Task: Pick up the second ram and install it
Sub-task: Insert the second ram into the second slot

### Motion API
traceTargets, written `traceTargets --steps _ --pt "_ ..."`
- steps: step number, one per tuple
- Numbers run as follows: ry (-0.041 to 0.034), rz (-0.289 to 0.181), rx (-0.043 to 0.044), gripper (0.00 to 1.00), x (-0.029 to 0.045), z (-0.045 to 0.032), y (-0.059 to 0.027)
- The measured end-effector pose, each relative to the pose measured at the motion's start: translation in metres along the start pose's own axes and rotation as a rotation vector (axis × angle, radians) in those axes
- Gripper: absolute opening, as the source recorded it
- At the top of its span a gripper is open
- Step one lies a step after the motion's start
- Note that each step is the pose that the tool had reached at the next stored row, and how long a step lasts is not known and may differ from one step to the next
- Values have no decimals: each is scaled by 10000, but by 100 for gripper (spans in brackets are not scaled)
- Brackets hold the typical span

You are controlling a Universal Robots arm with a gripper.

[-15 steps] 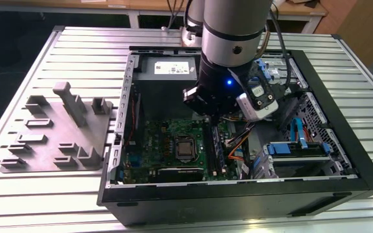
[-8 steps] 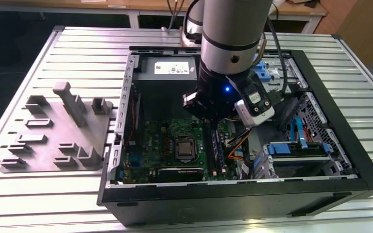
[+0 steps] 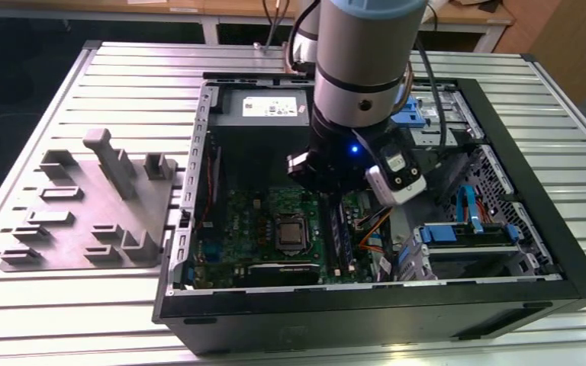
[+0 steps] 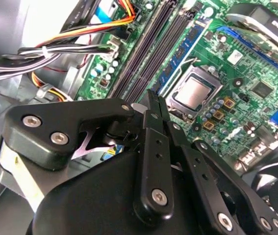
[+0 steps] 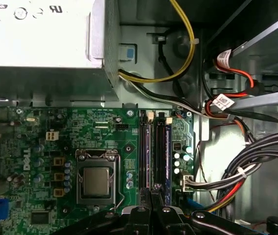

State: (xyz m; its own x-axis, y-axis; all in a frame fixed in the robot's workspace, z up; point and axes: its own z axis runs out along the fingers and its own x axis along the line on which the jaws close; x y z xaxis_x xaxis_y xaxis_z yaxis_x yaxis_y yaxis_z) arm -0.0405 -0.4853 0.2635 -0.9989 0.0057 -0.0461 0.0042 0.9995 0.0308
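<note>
My gripper (image 5: 156,189) hangs inside the open computer case, over the row of long black memory sockets (image 5: 153,147) on the green board. Its two black fingers are shut tip to tip, and nothing shows between them in both wrist views (image 4: 152,94). A long dark stick with a bluish face, the second ram (image 5: 167,152), stands in the socket just beside the fingertips (image 4: 185,49). In the exterior view the gripper (image 3: 328,200) sits at the far end of that dark stick (image 3: 340,240). Whether the tips touch a socket I cannot tell.
The processor socket (image 5: 97,181) lies beside the memory row. Cable bundles (image 5: 246,171) and a metal power supply box (image 5: 40,34) crowd the case walls. Blue drive brackets (image 3: 466,232) sit at the exterior view's right. A grey fixture plate (image 3: 89,206) with upright blocks lies left of the case.
</note>
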Motion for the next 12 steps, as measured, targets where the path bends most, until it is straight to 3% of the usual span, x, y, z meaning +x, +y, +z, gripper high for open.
traceTargets --steps 12 --pt "-2 27 1 12 10 210 -6"
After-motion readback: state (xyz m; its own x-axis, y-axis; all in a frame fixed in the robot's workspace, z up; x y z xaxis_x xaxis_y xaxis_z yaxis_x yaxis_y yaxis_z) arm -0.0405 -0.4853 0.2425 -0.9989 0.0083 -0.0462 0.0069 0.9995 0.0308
